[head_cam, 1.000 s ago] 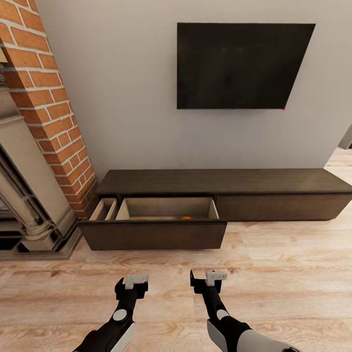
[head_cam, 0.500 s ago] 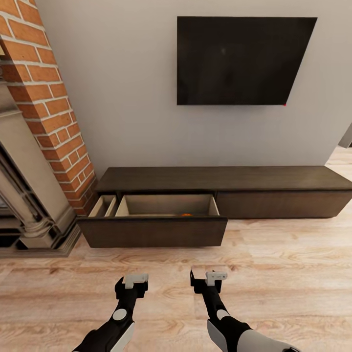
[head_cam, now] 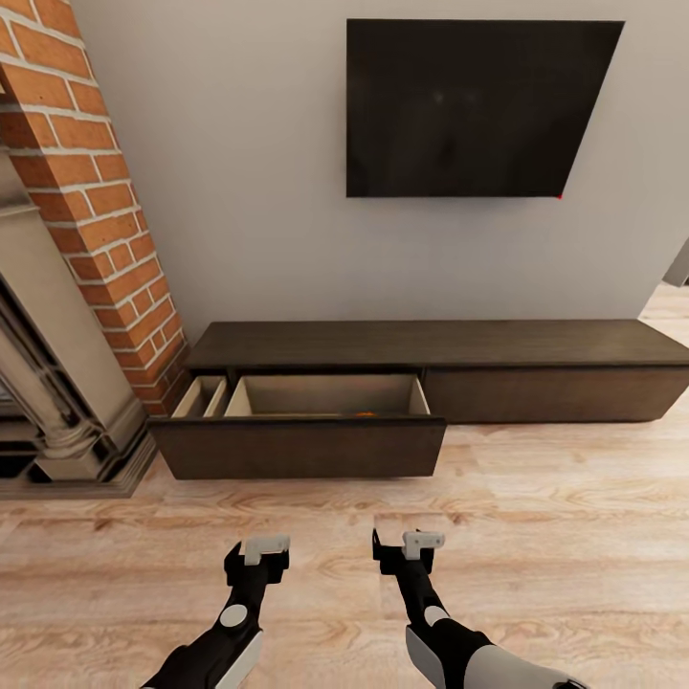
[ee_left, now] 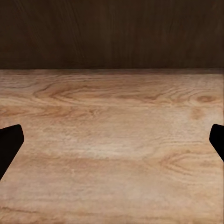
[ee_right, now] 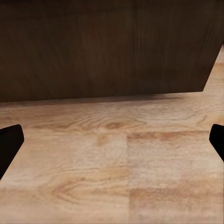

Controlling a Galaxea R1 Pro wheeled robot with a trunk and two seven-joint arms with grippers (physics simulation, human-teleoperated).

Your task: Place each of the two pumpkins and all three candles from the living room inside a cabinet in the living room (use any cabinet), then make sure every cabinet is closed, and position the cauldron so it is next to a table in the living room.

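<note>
Cabinet (head_cam: 536, 356) drawer (head_cam: 299, 446) open, orange pumpkin (head_cam: 365, 414) glimpsed inside

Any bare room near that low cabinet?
Bare: the long dark-brown wooden cabinet top under the black wall screen, and plank floor before the shut right front. Mostly bare: the pulled-out drawer beside the brick column.

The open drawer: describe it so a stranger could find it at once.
Under the wall-mounted TV runs a long, low dark-brown cabinet. Its left drawer, nearest the brick column, is pulled out, showing a pale interior, while the right front sits flush.
</note>
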